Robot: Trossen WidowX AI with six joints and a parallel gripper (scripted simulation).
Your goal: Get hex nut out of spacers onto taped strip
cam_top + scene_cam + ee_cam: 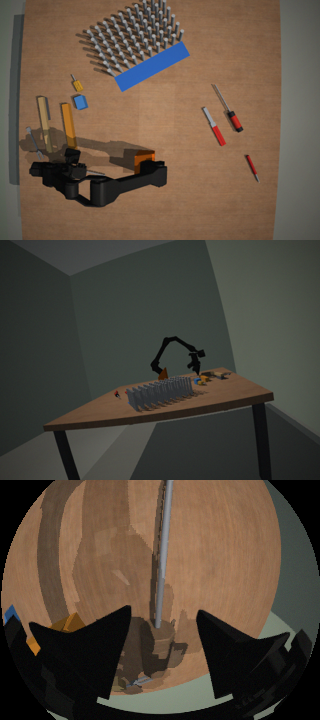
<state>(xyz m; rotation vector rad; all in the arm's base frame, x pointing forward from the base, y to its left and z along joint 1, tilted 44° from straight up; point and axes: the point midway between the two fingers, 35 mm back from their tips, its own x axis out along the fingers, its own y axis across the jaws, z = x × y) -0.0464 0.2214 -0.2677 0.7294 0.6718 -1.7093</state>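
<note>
Grey standing spacers [141, 55] [160, 392] fill a slanted field at the top of the top view. The blue taped strip [152, 66] lies along their front. I cannot see the nut among them. My gripper [165, 612] [198, 374] is open, pointing down low over the table's left part, with nothing held. A tool with a long thin grey shaft [95, 173] [164, 545] lies below it. The wrist view shows its shaded brownish handle [161, 632] between and beyond the open fingertips. The tool's far tip is outside the wrist view. In the top view the arm hides the handle.
An orange bar [68, 124], tan bar [43, 118], blue block [80, 102], yellow-handled tool [78, 85] and grey wrench [33, 140] lie left. A red-black screwdriver [235, 121], red-handled flat tool [218, 134] and small red tool [251, 164] lie right. An orange piece [144, 155] stands by the arm's base.
</note>
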